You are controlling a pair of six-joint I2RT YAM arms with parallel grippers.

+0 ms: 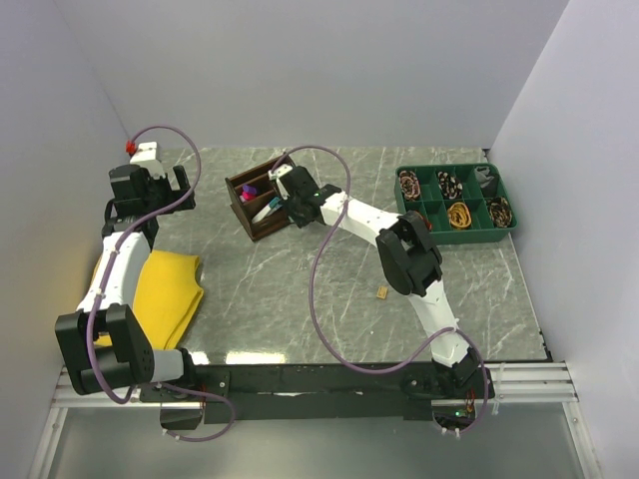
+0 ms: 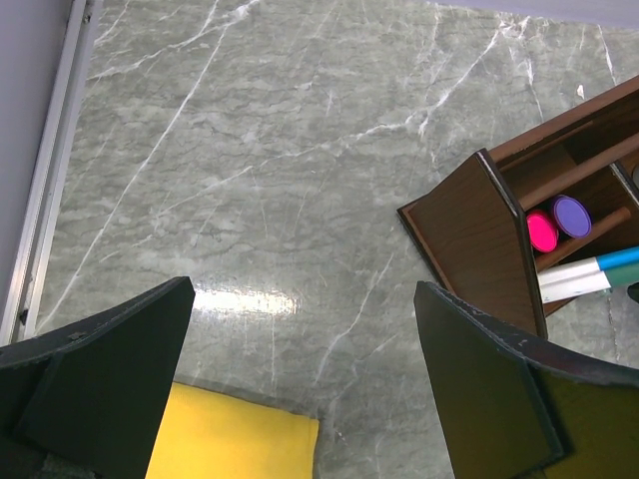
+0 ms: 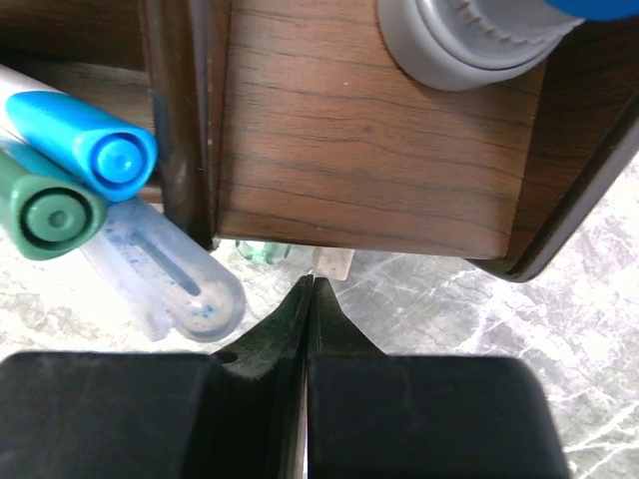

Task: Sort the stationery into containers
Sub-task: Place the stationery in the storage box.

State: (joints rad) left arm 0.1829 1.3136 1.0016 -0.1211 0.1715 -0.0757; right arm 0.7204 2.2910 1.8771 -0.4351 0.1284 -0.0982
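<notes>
1. The right gripper (image 3: pixel 310 291), at lower centre, had its fingers pressed together just beside the brown organiser (image 3: pixel 369 130).
2. The left gripper (image 2: pixel 300 309) was spread wide above the table (image 2: pixel 250 150).
3. A blue-capped pen (image 3: pixel 85 140) and a green-capped pen (image 3: pixel 45 210) stuck out of the organiser at upper left.

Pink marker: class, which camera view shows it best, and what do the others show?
The left wrist view: the pink marker shows its round end, large and sharp, beside a purple marker in the wooden organiser. Top external gives only a tiny pink speck. Right wrist does not show it.
</notes>
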